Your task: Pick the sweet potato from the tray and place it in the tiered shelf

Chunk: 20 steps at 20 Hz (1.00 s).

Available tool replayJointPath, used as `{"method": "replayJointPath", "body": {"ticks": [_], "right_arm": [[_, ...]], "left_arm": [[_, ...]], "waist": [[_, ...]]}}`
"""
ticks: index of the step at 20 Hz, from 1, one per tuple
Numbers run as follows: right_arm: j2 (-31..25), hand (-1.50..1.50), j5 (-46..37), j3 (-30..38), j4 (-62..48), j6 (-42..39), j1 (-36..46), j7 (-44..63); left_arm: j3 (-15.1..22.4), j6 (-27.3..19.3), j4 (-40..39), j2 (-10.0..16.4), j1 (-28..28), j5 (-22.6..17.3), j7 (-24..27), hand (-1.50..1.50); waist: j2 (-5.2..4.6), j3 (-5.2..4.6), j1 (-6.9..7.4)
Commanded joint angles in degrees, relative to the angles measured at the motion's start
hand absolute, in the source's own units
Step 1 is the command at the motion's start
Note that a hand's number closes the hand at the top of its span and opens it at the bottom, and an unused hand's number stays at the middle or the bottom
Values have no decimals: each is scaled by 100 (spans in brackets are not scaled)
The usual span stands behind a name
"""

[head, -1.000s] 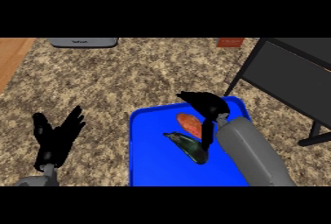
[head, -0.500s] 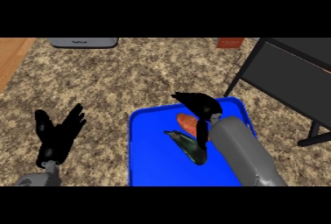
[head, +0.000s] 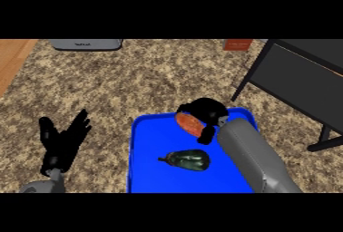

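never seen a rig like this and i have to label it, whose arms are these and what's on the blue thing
There is one view, taken as from a humanoid robot's head, looking steeply down at a speckled stone counter. The two grey forearms are the robot's own. Its black left hand rests open at the view's left. Its black right hand curls round an orange sweet potato over a blue rectangular tray. A dark green vegetable, probably an aubergine, lies on the tray nearer the robot. The dark grey tiered shelf stands at the right.
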State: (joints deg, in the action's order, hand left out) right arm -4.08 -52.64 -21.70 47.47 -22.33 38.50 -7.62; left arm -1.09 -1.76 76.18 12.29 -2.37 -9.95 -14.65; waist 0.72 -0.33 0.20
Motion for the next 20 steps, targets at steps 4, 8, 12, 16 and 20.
{"method": "replayJointPath", "body": {"ticks": [4,8,12,16,20], "right_arm": [[92,150,248,-66,786,85,-780,-731],[390,150,428,1084,1069,833,-841,1550],[401,150,496,2041,1269,2236,-961,3134],[405,150,322,1727,2288,3205,-582,4422],[407,150,-582,1181,3278,3229,-115,5993]], "left_arm": [[-105,-127,87,-10,-48,51,-102,0],[-127,-71,76,-22,153,-20,-89,0],[-149,-53,122,-10,316,-28,-19,0],[-136,-105,80,31,203,38,-155,0],[-273,14,92,148,81,-124,-291,0]], "waist": [[-61,34,-52],[-17,26,-210],[38,21,-382],[58,19,-221],[91,9,-221]]}}
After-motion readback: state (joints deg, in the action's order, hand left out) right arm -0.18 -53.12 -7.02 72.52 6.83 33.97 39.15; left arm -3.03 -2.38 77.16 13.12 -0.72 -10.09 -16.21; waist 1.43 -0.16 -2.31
